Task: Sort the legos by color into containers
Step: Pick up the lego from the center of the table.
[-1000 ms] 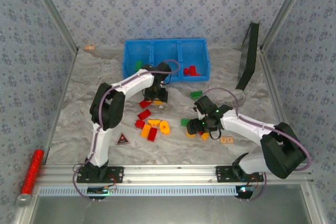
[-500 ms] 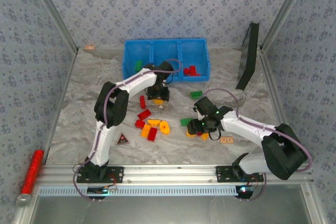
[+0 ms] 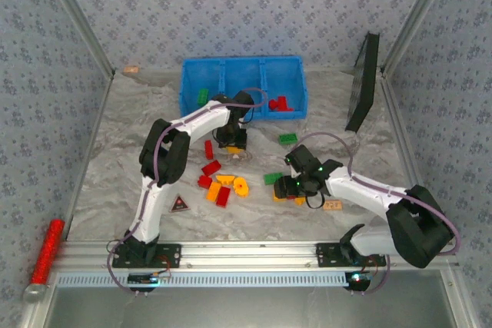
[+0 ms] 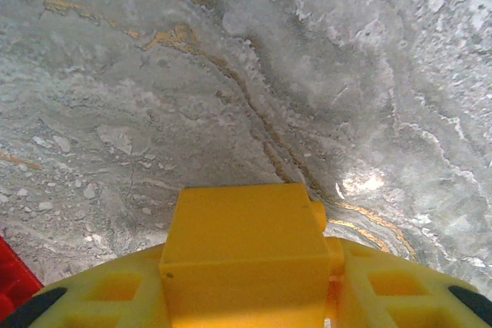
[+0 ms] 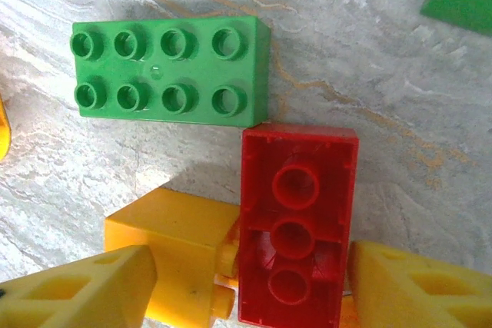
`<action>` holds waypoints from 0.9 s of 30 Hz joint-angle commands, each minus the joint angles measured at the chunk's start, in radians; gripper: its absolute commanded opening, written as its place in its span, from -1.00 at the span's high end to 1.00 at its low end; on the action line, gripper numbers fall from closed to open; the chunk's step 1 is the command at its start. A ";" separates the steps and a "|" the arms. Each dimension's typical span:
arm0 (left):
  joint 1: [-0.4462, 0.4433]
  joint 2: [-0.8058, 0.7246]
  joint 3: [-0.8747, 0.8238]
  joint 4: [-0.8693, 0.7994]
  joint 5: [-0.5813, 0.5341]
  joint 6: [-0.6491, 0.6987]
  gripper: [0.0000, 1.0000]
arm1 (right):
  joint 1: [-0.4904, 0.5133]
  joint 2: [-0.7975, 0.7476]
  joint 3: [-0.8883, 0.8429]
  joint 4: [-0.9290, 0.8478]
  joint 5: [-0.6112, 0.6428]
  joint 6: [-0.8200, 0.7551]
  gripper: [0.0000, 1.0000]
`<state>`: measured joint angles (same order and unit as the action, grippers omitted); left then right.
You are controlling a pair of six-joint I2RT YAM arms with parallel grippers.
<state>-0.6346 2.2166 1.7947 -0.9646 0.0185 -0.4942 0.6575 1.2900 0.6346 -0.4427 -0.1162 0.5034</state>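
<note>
My left gripper (image 3: 231, 144) is low over the table in front of the blue bin (image 3: 194, 74). It is shut on a yellow brick (image 4: 242, 251), which sits flush between both fingers (image 4: 400, 289). My right gripper (image 3: 297, 189) stands open, its fingers (image 5: 419, 286) straddling an upside-down red brick (image 5: 296, 228) and a yellow brick (image 5: 173, 255) lying side by side. A green eight-stud brick (image 5: 169, 73) lies just beyond them. The bin's left compartment holds a green brick (image 3: 202, 96) and its right one holds red bricks (image 3: 280, 103).
Red and orange-yellow bricks (image 3: 221, 186) are scattered mid-table, with another green brick (image 3: 287, 138) near the bin. A dark triangular tag (image 3: 179, 204), a small orange label (image 3: 332, 205) and a leaning black panel (image 3: 363, 82) are also on the table, and a red glittery cylinder (image 3: 46, 251) is off its left side.
The left gripper has closed onto the yellow brick and shifted slightly to the right. The right gripper has drifted a little nearer over the red and yellow bricks.
</note>
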 commanded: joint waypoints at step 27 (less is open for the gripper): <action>0.002 -0.025 -0.023 -0.011 0.038 0.013 0.65 | -0.133 0.053 -0.030 0.107 -0.084 0.080 -0.37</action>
<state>-0.6338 2.2143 1.7897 -0.9585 0.0330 -0.4938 0.5259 1.3090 0.5808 -0.3355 -0.2016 0.5808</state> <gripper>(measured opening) 0.423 0.688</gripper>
